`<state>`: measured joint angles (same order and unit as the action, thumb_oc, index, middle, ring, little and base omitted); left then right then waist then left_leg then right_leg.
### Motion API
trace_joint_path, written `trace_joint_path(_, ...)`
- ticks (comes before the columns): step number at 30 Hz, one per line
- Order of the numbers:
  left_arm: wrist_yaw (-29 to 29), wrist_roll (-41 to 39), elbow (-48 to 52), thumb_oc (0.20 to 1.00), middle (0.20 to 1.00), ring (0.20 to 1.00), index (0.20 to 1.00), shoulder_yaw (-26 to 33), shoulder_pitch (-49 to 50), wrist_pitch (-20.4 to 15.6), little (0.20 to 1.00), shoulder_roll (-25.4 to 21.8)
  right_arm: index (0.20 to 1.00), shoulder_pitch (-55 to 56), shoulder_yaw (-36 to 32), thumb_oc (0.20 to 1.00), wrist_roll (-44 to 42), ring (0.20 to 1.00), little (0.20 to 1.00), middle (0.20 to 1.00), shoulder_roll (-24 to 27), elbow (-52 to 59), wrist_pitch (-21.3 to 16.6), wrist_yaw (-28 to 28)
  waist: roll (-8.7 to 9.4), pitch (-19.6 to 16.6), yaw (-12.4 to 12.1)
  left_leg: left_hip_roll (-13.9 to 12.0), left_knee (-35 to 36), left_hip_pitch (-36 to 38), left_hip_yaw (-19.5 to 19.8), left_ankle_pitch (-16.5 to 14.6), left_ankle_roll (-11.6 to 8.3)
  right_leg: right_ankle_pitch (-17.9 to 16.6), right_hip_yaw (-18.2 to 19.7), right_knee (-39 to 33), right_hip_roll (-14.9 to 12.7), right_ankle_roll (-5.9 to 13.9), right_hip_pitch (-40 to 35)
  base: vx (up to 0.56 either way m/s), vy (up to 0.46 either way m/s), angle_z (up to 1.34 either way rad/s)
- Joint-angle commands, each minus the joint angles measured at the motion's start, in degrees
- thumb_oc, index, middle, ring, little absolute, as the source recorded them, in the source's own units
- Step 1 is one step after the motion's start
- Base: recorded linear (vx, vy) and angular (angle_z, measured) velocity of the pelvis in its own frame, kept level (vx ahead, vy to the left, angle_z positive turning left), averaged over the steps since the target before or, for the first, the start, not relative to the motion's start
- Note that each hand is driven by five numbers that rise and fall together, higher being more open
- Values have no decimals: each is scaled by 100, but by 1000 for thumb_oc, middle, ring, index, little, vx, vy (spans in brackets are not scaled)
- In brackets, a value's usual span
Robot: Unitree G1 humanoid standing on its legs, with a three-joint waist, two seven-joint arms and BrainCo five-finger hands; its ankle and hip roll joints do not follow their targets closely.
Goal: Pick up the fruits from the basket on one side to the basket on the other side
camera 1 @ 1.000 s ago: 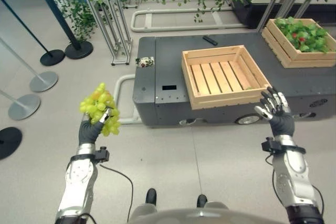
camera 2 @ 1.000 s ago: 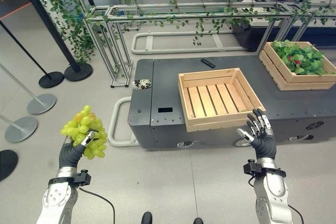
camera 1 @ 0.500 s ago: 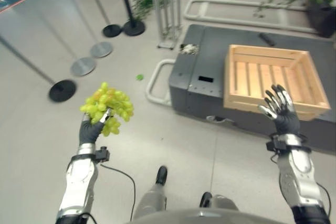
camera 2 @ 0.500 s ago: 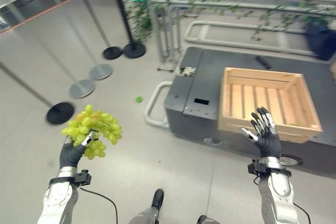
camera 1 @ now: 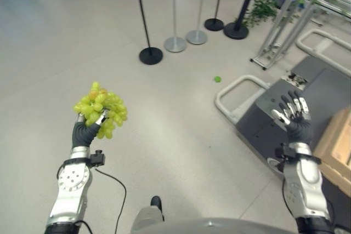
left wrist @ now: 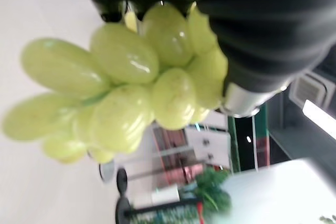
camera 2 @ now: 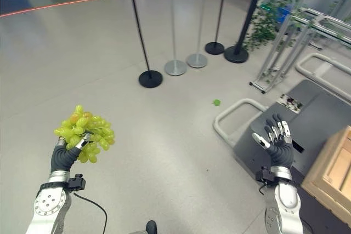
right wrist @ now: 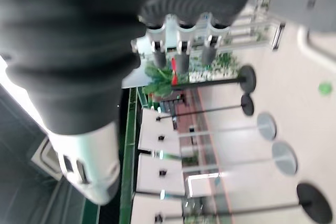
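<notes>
Open floor point(camera 1: 164, 130) lay left of the grey cart point(camera 1: 307, 102), bare but for one stray green grape point(camera 1: 217, 79). Stanchion posts point(camera 1: 151, 55) stood beyond the cart's white bumper rail point(camera 1: 233, 89).

The wooden crate point(camera 1: 339, 145) is cut off at the edge, its inside out of sight.

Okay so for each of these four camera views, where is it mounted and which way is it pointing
Left eye view: on the head, looking down at the floor; left hand holds a grape bunch, right hand raised open.
Right eye view: beside it, same scene; both share the stanchion bases and a wooden crate.
Left wrist view: on the left wrist, facing along the hand at the grapes.
Right wrist view: on the right wrist, facing past straight fingers towards the stanchions.
</notes>
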<state>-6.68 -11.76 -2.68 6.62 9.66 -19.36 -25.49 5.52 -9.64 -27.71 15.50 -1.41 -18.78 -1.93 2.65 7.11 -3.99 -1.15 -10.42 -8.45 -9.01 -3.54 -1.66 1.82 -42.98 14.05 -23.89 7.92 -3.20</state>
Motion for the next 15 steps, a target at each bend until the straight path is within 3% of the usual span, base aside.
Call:
trace_joint_path(1,-99,109,848,200,200,200,200,385,-236,-539,200,-130,1000,-234,227,1000,89,1000,1000,1000,192,155,-276,3,-119,23,-78,106,-349,112,468,-622,-1,-697,333,544,-337,376,342,171,384,80)
trace_joint_path(2,-124,128,904,200,200,200,200,366,-231,-532,200,-153,1000,-279,363,1000,143,1000,1000,1000,152,159,-269,12,-129,66,-85,261,-348,178,609,-681,87,-798,577,821,-463,423,445,84,326,121)
trace_joint_path(3,-145,136,907,200,200,200,200,306,-266,-533,200,-172,1000,-263,434,1000,171,1000,1000,1000,134,187,-295,19,-120,101,-58,391,-381,95,716,-540,171,-864,912,866,-408,299,537,45,278,117)
trace_joint_path(4,-147,144,895,200,200,200,200,251,-272,-540,200,-193,1000,-235,488,1000,221,1000,1000,1000,150,250,-258,58,-175,73,11,427,-249,153,866,-486,179,-626,1390,916,-153,200,733,-2,161,114)
trace_joint_path(5,-148,144,896,200,200,200,200,250,-272,-540,200,-193,1000,-233,488,1000,222,1000,1000,1000,150,251,-258,58,-174,69,4,426,-248,151,860,-487,179,-624,1399,921,-153,199,743,188,125,116)
trace_joint_path(6,-184,309,889,200,200,200,200,155,-383,-570,200,-255,1000,-240,611,1000,275,1000,1000,1000,229,245,-248,184,-203,36,132,546,-49,299,1352,-374,148,-321,2257,479,355,58,1088,232,32,105)
trace_joint_path(7,-127,255,901,200,200,200,200,131,-418,-575,200,-227,1000,-249,656,1000,288,1000,1000,1000,272,231,-234,262,-187,53,140,618,9,350,1605,-339,132,-271,2368,120,456,47,1136,360,-41,133)
trace_joint_path(8,-107,258,922,200,200,200,200,167,-419,-585,200,-217,1000,-231,696,1000,257,1000,1000,1000,246,258,-219,359,-143,97,165,705,67,387,1952,-365,127,-339,2538,-478,564,120,1256,199,-89,105)
trace_joint_path(9,-108,259,924,200,200,200,200,169,-421,-584,200,-217,1000,-236,695,1000,256,1000,1000,1000,245,256,-220,361,-136,87,181,719,82,367,1964,-331,130,-376,2523,-513,554,120,1258,208,-93,140)
trace_joint_path(10,-115,241,898,200,200,200,200,163,-462,-583,200,-219,1000,-272,743,1000,259,1000,1000,1000,256,200,-199,391,-139,113,281,755,111,409,2205,-318,156,-364,2995,-744,757,126,1466,187,-57,135)
trace_joint_path(11,-89,160,851,200,200,200,200,138,-509,-581,200,-207,1000,-249,766,1000,244,1000,1000,1000,286,204,-175,442,-117,151,423,807,87,487,2519,-371,174,-355,3716,-931,1015,157,1604,261,-73,153)
trace_joint_path(13,-61,103,738,200,200,200,200,61,-587,-583,200,-171,1000,-266,829,1000,238,1000,1000,1000,355,167,-128,485,-22,244,528,878,9,579,2918,-465,167,-544,4392,-1099,1204,243,1683,183,-132,147)
trace_joint_path(15,-35,115,704,200,200,200,200,34,-583,-590,200,-185,1000,-320,873,1000,232,1000,1000,1000,416,125,-78,538,91,280,551,947,50,593,3226,-437,146,-720,4609,-1192,1256,304,1742,82,-219,176)
